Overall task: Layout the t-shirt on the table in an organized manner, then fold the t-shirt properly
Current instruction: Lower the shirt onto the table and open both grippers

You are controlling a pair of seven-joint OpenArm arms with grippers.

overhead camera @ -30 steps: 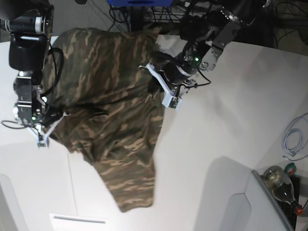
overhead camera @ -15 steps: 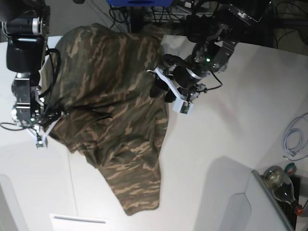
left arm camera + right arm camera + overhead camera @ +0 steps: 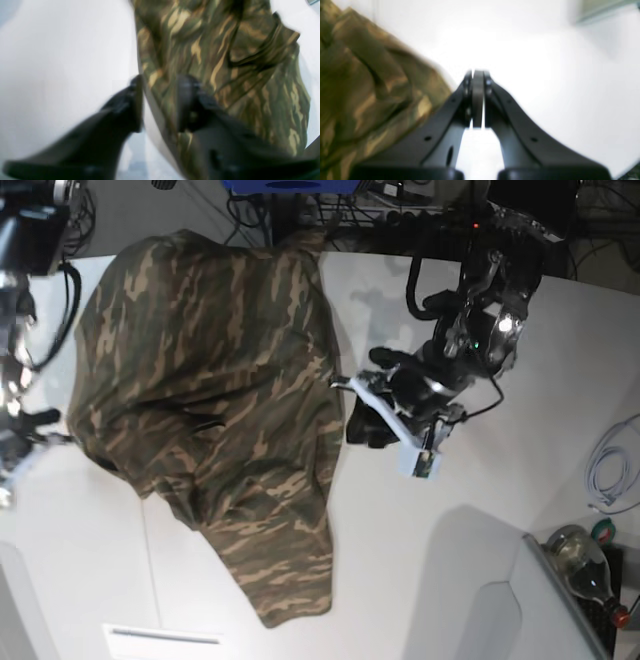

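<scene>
White cable (image 3: pixel 608 470) coiled at right edge; glass bottle (image 3: pixel 584 565) near bottom-right corner; tangled black cables (image 3: pixel 250 220) behind.

Beyond the far edge of the white surface lies a dark strip of floor (image 3: pixel 200 210) crowded with tangled black cables (image 3: pixel 330 210). A blue object (image 3: pixel 290 185) sits just left of those cables, at the top border of the base view. Well below and to the right of the cables, a coiled white cable (image 3: pixel 612 470) lies near the right border. Just below that coil stands a glass bottle (image 3: pixel 585 565) with a red cap, beside a grey panel (image 3: pixel 560 600). Bright overhead light washes the surface pale.
</scene>
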